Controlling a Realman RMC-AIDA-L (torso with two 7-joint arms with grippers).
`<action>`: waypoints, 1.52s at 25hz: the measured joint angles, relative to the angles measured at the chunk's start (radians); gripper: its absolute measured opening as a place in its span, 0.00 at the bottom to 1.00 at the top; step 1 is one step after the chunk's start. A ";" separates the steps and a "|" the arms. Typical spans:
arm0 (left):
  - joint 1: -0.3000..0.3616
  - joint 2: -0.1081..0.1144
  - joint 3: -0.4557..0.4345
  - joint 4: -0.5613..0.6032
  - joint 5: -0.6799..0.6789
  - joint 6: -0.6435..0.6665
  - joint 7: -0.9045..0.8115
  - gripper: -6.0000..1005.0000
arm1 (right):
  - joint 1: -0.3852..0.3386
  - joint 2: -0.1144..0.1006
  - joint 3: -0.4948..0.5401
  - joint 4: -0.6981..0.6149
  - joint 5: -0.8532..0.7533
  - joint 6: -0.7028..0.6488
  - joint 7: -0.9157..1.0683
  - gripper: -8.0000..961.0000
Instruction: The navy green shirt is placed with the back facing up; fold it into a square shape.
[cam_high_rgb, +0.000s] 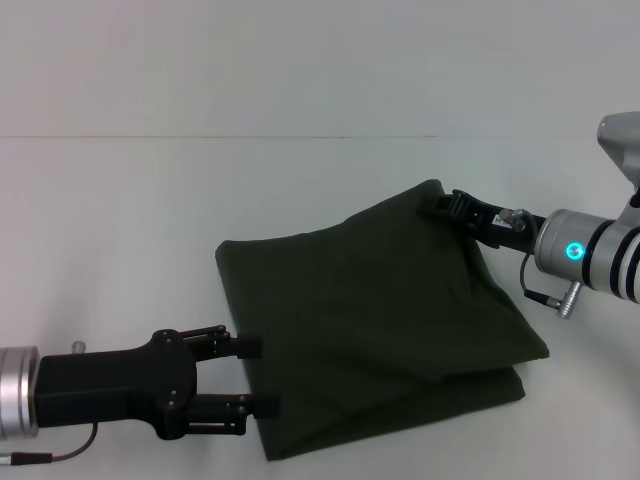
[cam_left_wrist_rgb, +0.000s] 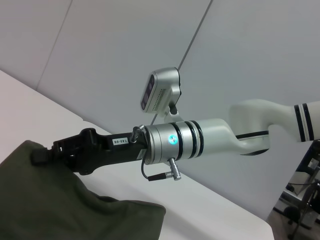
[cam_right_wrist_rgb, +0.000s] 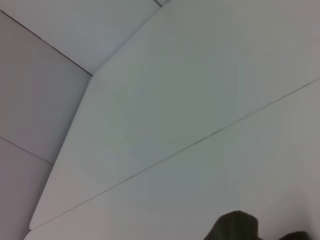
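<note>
Navy green shirt (cam_high_rgb: 370, 330) lies on the white table (cam_high_rgb: 120, 220) already folded to a rough square, right gripper (cam_high_rgb: 447, 207) closing on its far corner, left gripper (cam_high_rgb: 255, 376) spread apart at the near edge; only tidying left.

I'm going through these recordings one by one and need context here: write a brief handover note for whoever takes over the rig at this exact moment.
Left gripper: open, fingertips at the near left edge of the navy green shirt, holding nothing.
Right gripper: at the shirt's far right corner, which is lifted off the table; fingers hidden in cloth, so the grip is unconfirmed.
Shirt: lies mid-table, already folded into a compact, roughly rectangular stack with layers showing at the near right.
Done: main folds appear made.
Left: probably lay down the raised corner, square up the edges, then withdraw both arms.
</note>
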 joint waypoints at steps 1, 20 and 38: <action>0.000 0.000 0.000 0.000 0.000 0.000 0.000 0.86 | 0.000 0.000 -0.001 0.001 0.000 0.000 0.000 0.22; 0.003 -0.001 0.000 0.000 0.000 0.011 0.000 0.86 | -0.022 -0.001 0.016 -0.008 0.080 -0.014 -0.040 0.04; 0.005 -0.011 0.008 -0.002 0.006 0.014 0.004 0.86 | 0.010 0.003 0.009 0.003 0.107 0.116 -0.081 0.04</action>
